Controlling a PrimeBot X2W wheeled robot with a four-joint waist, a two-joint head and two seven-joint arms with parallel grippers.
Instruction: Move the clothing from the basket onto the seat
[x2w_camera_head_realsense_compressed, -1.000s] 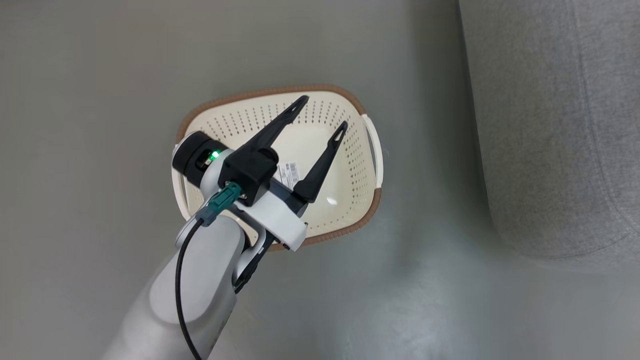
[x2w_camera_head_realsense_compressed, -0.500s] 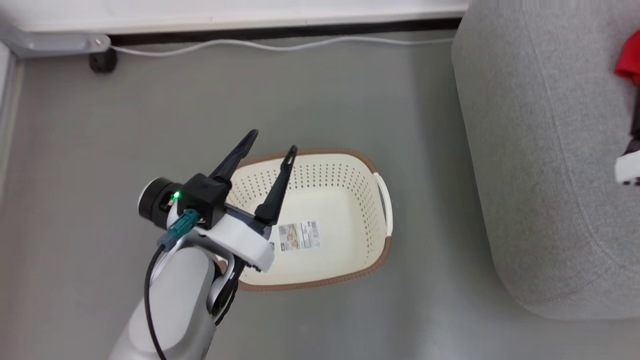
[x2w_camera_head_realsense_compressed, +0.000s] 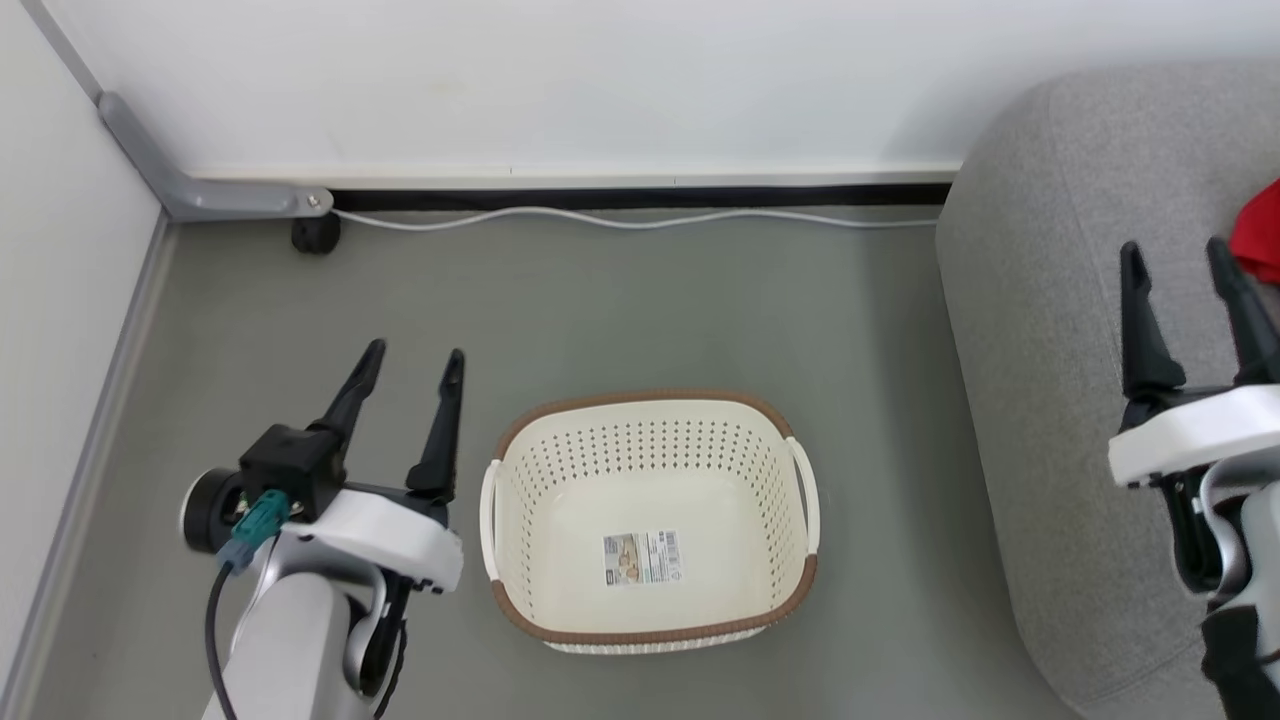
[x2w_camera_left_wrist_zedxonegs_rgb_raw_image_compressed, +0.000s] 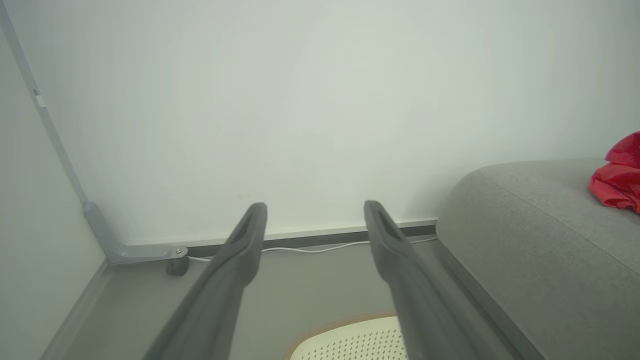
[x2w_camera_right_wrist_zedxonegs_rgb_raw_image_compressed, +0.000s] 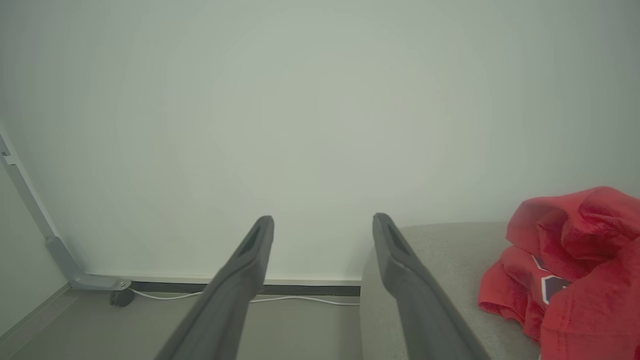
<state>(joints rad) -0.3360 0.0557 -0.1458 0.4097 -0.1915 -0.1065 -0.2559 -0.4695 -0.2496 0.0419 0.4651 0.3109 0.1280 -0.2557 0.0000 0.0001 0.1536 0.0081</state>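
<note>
The cream basket (x2w_camera_head_realsense_compressed: 640, 440) with a brown rim stands on the grey floor, holding nothing but a barcode sticker (x2w_camera_head_realsense_compressed: 642, 557) on its bottom. Red clothing (x2w_camera_right_wrist_zedxonegs_rgb_raw_image_compressed: 575, 270) lies heaped on the grey seat (x2w_camera_head_realsense_compressed: 1040, 330) at the right; a dark white-edged mark shows on it. A red edge of the clothing (x2w_camera_head_realsense_compressed: 1258, 232) reaches the head view, and the left wrist view catches it too (x2w_camera_left_wrist_zedxonegs_rgb_raw_image_compressed: 617, 179). My left gripper (x2w_camera_head_realsense_compressed: 413, 364) hangs open left of the basket, its fingers holding nothing. My right gripper (x2w_camera_head_realsense_compressed: 1177, 258) is open over the seat, just left of the clothing.
A white wall with a dark baseboard (x2w_camera_head_realsense_compressed: 640, 196) runs along the back, a white cable (x2w_camera_head_realsense_compressed: 620, 220) lying at its foot. A grey bracket with a black wheel (x2w_camera_head_realsense_compressed: 315, 235) sits in the back left corner. Another wall (x2w_camera_head_realsense_compressed: 60, 330) closes the left side.
The head camera has tilted up, bringing the wall, the cable and my right gripper into the picture. My left gripper has swung from above the basket to its left side.
</note>
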